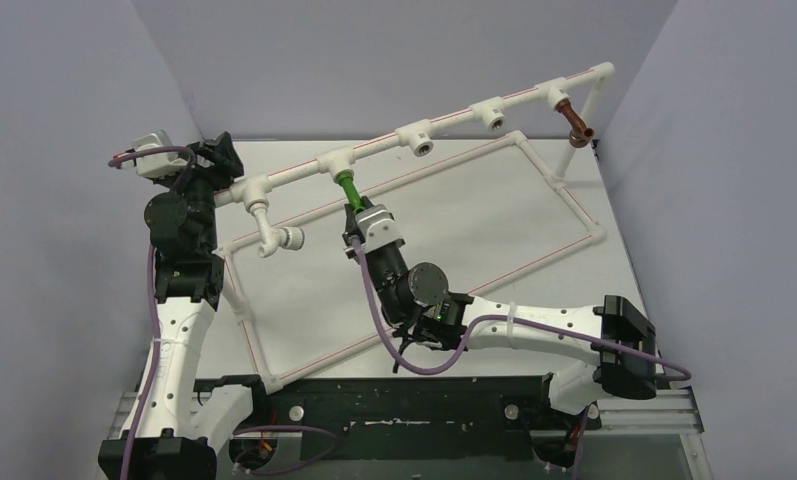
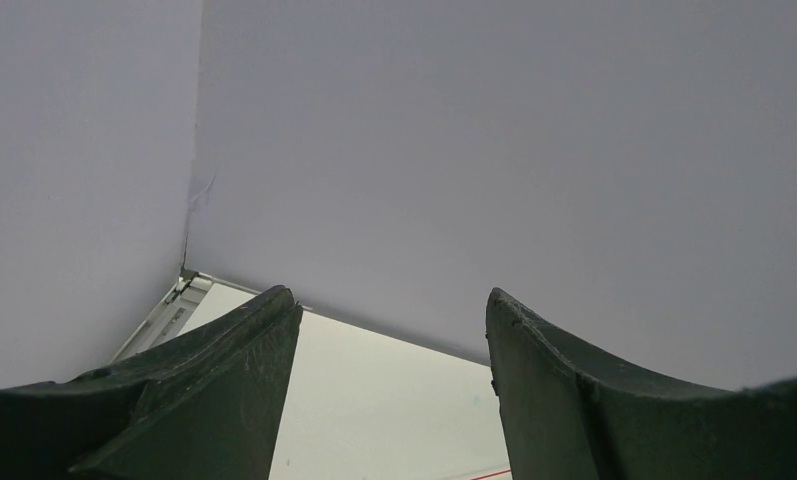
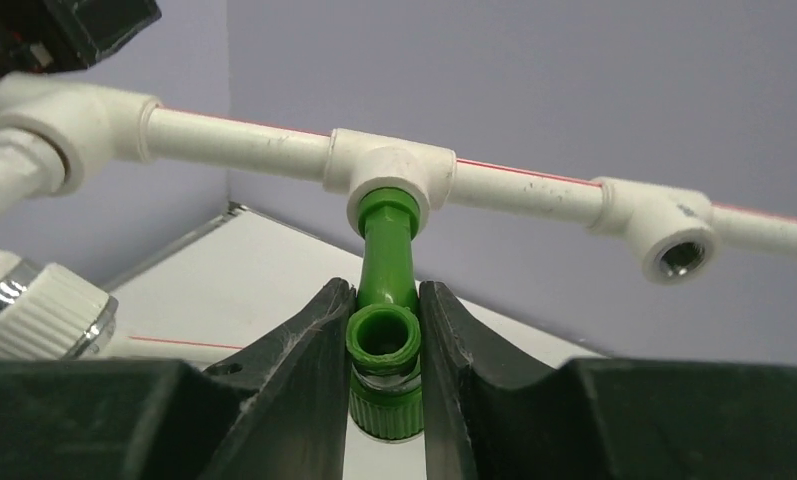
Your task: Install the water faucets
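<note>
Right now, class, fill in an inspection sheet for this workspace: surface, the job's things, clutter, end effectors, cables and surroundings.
Surface: white table, with the pipe frame standing on it.
Job's things: green faucet with its end in a tee socket; reddish-brown faucet hanging from the far-right tee; two open sockets between them.
Clutter: nothing seen.
End effectors: right end effector shut on the green faucet; left end effector open, empty, facing the wall.
Cables: purple cables run along both arms.
Surroundings: plain grey walls on three sides.
</note>
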{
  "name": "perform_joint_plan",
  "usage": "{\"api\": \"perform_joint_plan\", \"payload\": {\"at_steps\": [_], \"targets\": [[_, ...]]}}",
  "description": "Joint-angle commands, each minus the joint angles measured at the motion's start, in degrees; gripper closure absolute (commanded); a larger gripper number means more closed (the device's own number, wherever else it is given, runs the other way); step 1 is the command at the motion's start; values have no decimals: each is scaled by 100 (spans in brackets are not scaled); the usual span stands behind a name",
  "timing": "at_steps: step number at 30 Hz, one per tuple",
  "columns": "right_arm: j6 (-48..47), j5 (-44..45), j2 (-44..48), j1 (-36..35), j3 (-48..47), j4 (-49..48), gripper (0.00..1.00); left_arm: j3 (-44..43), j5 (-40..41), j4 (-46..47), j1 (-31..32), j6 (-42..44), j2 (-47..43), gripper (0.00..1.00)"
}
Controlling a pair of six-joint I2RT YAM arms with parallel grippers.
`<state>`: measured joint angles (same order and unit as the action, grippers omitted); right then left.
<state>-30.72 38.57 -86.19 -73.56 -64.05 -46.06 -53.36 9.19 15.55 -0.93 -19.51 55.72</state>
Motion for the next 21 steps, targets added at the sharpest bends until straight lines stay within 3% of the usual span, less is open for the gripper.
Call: {"api": "perform_joint_plan", "payload": {"at_steps": [1,9,21], "targets": [[2577,465,56,30,-182,-879,100,600,-39,-1915,-171,-17,343,34],[4884,865,268,111,36,-727,100,606,-75,-1898,-169,-44,310,34],[9379,844,716,268,357,505,100,617,-84,-1880,-167,-53,309,34]]}}
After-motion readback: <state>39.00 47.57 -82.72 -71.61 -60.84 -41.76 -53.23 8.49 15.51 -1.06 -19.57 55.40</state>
